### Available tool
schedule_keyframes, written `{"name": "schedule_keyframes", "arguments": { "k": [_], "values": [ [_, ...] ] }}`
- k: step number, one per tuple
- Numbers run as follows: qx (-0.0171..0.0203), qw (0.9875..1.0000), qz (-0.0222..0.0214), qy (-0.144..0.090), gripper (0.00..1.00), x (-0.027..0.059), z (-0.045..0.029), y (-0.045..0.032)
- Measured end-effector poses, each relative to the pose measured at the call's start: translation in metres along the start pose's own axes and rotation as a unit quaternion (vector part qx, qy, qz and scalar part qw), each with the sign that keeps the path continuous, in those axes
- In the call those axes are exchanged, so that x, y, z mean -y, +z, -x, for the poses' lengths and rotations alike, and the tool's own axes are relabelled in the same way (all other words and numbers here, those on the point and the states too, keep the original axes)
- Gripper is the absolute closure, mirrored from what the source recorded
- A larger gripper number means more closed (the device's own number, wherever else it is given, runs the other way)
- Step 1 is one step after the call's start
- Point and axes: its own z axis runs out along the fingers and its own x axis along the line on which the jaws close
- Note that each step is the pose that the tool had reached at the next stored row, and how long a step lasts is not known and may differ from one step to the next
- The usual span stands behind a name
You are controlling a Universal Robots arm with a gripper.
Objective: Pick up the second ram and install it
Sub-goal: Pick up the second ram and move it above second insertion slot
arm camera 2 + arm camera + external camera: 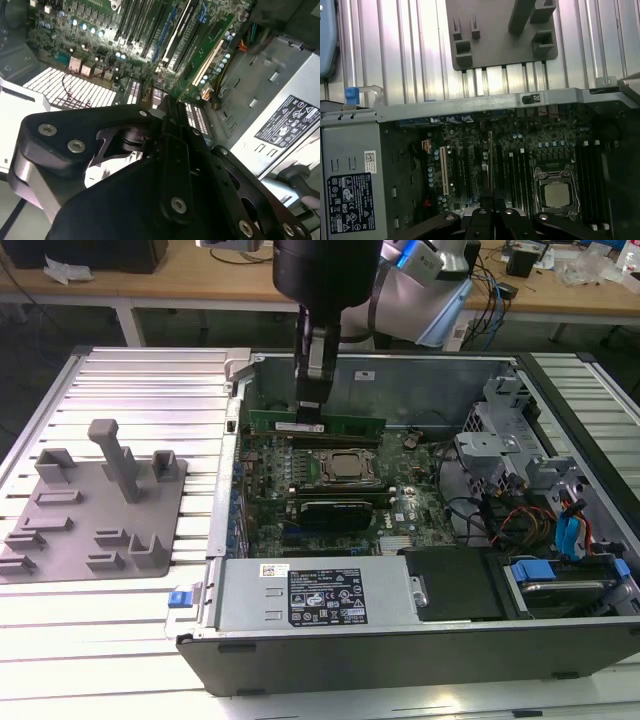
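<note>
We see the gripper (311,412) reaching straight down into the open computer case (400,375), its jaws closed on the second ram (345,424). The green stick stands on its long edge and runs from the exterior view's left to right, just behind the CPU socket (345,468) and near the case's rear wall. The gripper grasps it a little towards the exterior view's left of its middle. In the first wrist view the ram (490,160) shows edge-on as a thin line running out from the gripper (491,210), over the black slots of the motherboard (470,165), with the socket (556,192) to one side. We cannot tell whether it sits in a slot. The gray holder plate (100,510) lies outside the case, well apart.
</note>
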Motion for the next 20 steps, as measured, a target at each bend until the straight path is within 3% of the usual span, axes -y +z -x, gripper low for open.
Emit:
{"name": "schedule_keyframes", "arguments": {
  "k": [8,20],
  "values": [
    [0.0002,1.0,0.0001,0.005,0.91,0.0142,0.0018,0.0041],
    [0.0003,1.0,0.0001,0.006,0.91,0.0216,0.0139,0.0118]
  ]
}}
